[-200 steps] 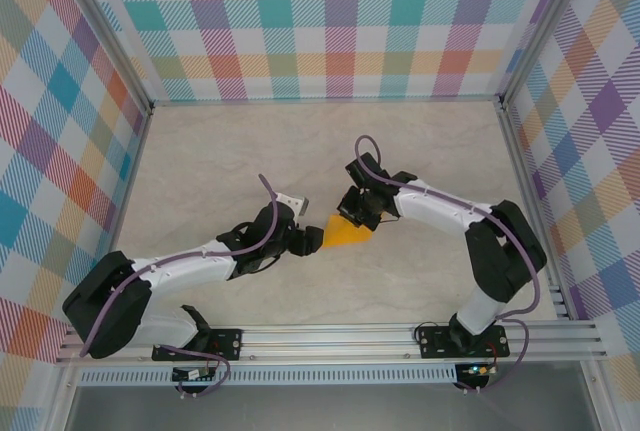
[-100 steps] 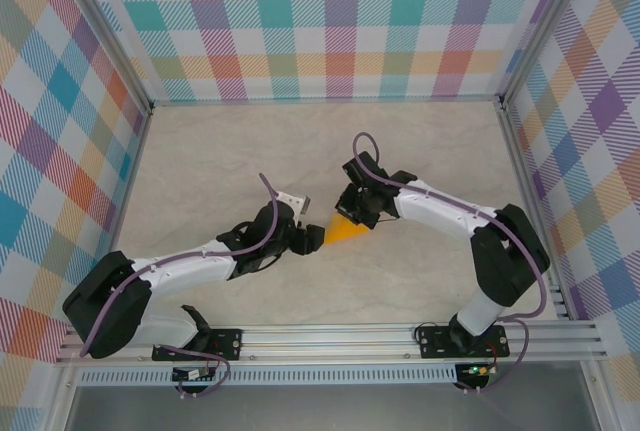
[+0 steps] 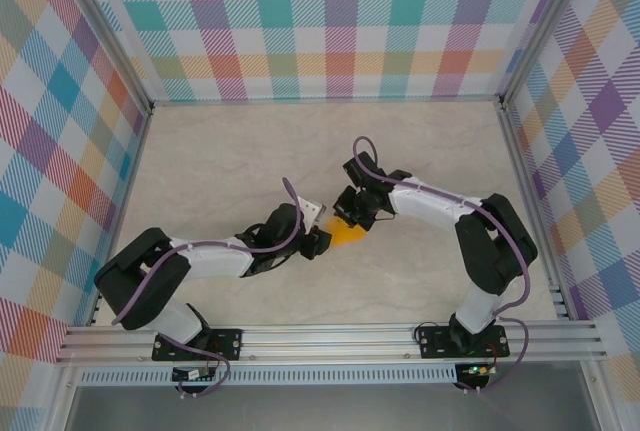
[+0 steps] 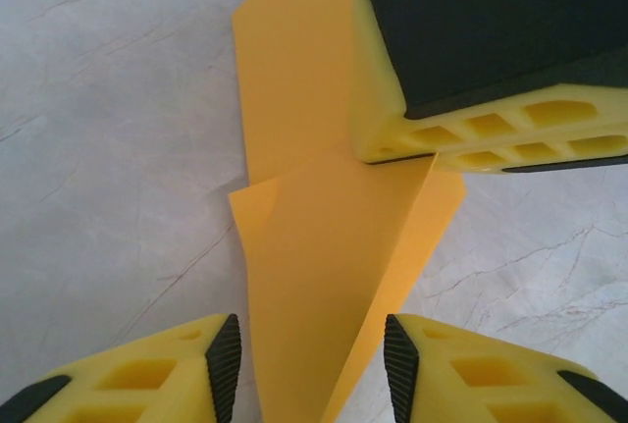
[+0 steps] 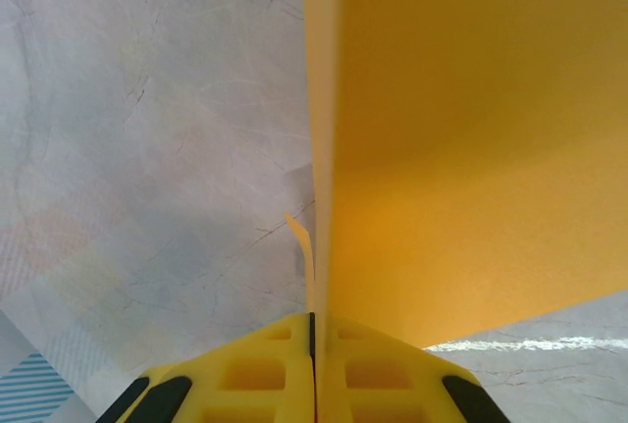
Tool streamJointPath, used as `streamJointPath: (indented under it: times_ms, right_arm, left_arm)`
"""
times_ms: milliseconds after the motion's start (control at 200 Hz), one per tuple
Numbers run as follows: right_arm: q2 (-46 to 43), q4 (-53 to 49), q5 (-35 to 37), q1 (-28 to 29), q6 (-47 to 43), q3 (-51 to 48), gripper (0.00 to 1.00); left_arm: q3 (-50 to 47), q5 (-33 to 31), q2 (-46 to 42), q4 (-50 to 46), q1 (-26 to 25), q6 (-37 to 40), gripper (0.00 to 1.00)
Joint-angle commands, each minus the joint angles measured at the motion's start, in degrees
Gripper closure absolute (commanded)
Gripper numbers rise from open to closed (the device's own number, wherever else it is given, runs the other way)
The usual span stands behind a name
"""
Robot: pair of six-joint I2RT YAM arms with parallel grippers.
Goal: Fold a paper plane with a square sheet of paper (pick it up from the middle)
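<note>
Marble-patterned pale tabletop (image 3: 230, 161) forms the floor of the cell, with tall walls in pastel plaid (image 3: 320, 21) on three sides. Two white-and-black jointed arms reach inward from the near edge. The left arm (image 3: 200, 256) lies low and stretches to the right, and the right arm (image 3: 440, 206) bends back to the left. Their ends meet just right of the table's middle.

Between those ends is the thin orange-yellow sheet of paper (image 3: 347, 235), creased smaller than a square into overlapping pointed flaps (image 4: 324, 246). In the right wrist view a broad flap (image 5: 461, 148) spreads to the right of a sharp fold.

The right gripper (image 3: 352, 213) has yellow fingers (image 5: 255, 374) pressed tightly together, with that fold pinched in the seam between them. In the left wrist view the right gripper (image 4: 422, 153) clamps the far part of the sheet.

The left gripper (image 3: 322, 241) has its jaws spread. Its black pads (image 4: 224, 364) stand on either side of the paper's near end, which lies in the gap of the left gripper (image 4: 311, 369). I cannot tell whether either pad touches the paper.
</note>
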Motion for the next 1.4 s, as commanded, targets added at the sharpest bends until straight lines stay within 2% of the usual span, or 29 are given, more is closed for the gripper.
streamJointPath:
  times_ms: [0,295,525,720,925,1075,1270,1395]
  right_arm:
    - [1.2,0.0,-2.4,-0.5,1.5,0.7,0.94]
    - [2.4,0.2,-5.0,-1.2,1.7,1.1,0.94]
    - [2.6,0.1,-6.3,-1.9,1.8,1.2,0.94]
    - [2.6,0.3,-7.0,-2.1,1.9,1.1,0.93]
    - [2.5,0.5,-7.2,-2.3,1.7,0.9,0.86]
    - [2.2,0.6,-7.5,-2.7,1.2,0.9,0.78]
    - [-0.5,0.0,-6.9,-4.3,-1.7,0.1,0.49]
    - [-3.7,2.5,-7.7,-6.1,-5.8,-2.8,0.34]
  left_arm:
    - [-0.4,1.6,2.6,7.5,-1.0,4.5,0.59]
    - [-1.0,-1.0,7.5,15.0,-1.9,9.5,0.69]
    - [-1.6,-0.9,8.3,16.8,-2.5,11.4,0.70]
    - [-1.5,-1.2,9.5,16.8,-2.6,11.6,0.83]
    - [-2.0,-1.6,9.2,17.0,-2.5,11.5,0.95]
    - [-2.3,-1.5,8.8,16.7,-2.5,11.3,1.00]
    - [-2.1,-0.7,9.0,15.8,-2.5,10.7,1.00]
    - [-1.8,0.0,8.9,14.9,-2.6,9.2,1.00]
